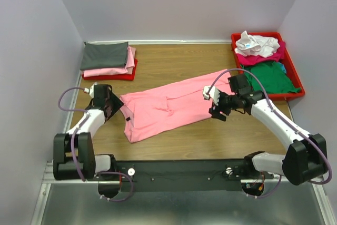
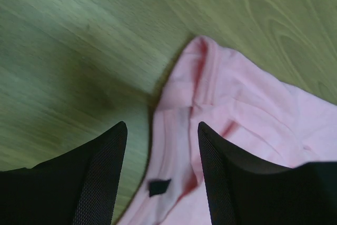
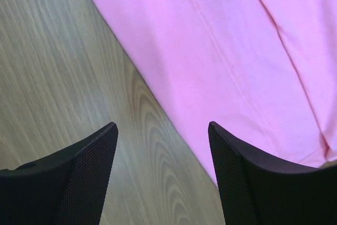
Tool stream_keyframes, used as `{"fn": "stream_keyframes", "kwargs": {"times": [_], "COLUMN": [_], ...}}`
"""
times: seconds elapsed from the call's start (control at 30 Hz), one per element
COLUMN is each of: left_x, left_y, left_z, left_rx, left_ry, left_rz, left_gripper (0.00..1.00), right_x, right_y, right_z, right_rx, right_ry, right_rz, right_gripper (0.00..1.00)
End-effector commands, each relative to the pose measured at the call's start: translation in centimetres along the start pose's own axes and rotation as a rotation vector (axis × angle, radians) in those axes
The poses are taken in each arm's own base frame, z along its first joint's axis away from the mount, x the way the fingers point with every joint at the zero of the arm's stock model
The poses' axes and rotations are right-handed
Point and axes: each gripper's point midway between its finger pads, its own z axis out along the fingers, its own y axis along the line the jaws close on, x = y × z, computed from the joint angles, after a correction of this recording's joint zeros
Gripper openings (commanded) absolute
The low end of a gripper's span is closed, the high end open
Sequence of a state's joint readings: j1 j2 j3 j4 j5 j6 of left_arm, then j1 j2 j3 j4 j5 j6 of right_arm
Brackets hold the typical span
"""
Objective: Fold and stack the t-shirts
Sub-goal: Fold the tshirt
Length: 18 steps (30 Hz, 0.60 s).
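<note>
The light pink t-shirt [image 1: 168, 106] lies flat across the middle of the bench [image 1: 174, 61], running diagonally from the near left toward the far right. The left end effector [image 2: 162, 126] is at the collar end with its fingers spread. The collar edge and the dark neck tag [image 2: 158, 187] show between them, unpinched. The right end effector [image 3: 162, 126] is at the opposite end, also spread, straddling the shirt's edge. A stack of folded t-shirts [image 1: 108, 59] occupies the far left corner. At the far right corner, loose t-shirts [image 1: 263, 61] fill a red tray [image 1: 274, 97].
</note>
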State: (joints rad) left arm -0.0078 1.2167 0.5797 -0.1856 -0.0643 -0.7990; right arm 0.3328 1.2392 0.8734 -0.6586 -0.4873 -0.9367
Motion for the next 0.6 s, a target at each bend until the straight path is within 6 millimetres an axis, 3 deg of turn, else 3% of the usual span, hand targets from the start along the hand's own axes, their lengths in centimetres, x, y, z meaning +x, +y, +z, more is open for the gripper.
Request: {"fn": "stream_keyframes", "kwargs": {"times": [0.0, 0.23, 0.3, 0.37, 0.47, 0.57], "left_x": [0.0, 0.6, 1.0, 1.4, 1.6, -0.5], "left_y": [-0.1, -0.4, 0.1, 0.8, 2.3, 3.7], "left_z": [2.2, 4.7, 5.2, 5.4, 5.5, 5.2], "left_rx": [0.057, 0.057, 0.03, -0.003, -0.064, -0.117], "left_ry": [0.067, 0.148, 0.166, 0.185, 0.213, 0.165], "left_rz": [0.043, 0.103, 0.105, 0.102, 0.095, 0.074], "left_gripper": [0.64, 0.62, 0.39, 0.0, 0.0, 0.0], "right_x": [-0.6, -0.1, -0.1, -0.1, -0.2, 0.0], "right_y": [0.9, 0.7, 0.7, 0.6, 0.5, 0.3], "right_z": [1.0, 0.8, 0.8, 0.8, 0.8, 0.8], "right_rx": [-0.028, 0.012, 0.011, 0.014, 0.017, 0.023], "right_ry": [-0.057, -0.057, -0.059, -0.06, -0.061, -0.053], "right_rz": [0.106, 0.119, 0.12, 0.123, 0.12, 0.124], "right_gripper": [0.77, 0.77, 0.77, 0.77, 0.77, 0.77]}}
